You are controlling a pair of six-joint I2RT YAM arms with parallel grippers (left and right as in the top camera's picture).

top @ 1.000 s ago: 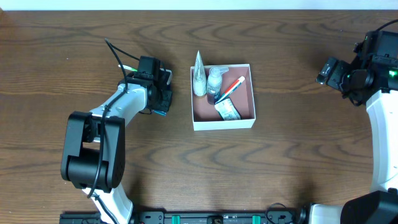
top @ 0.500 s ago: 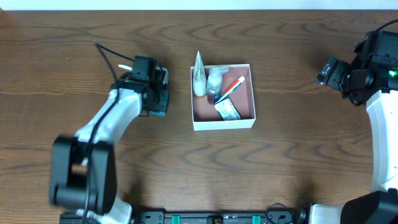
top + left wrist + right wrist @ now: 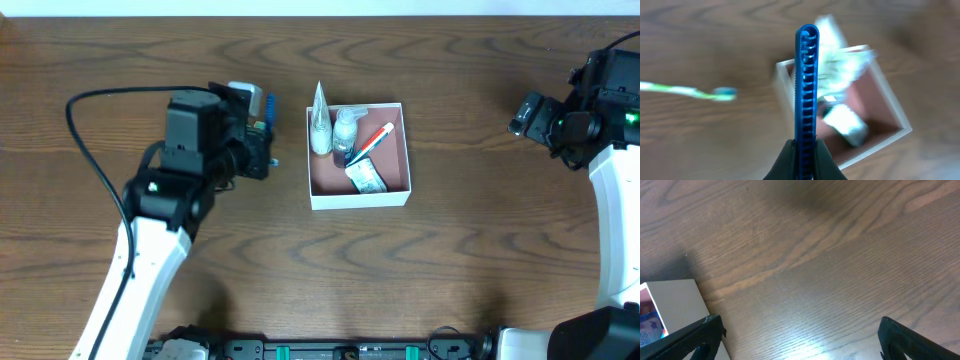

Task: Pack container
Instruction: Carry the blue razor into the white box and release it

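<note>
left pincer (image 3: 805,157) had risen beside the container (image 3: 360,199), clenched on a blue comb (image 3: 806,85); right pincer (image 3: 800,340) hung released.

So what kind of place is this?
Probably a robot lab: a white left arm gripping a blue plastic comb and a right arm flank a dark wooden table holding a square white container of toiletries.
</note>
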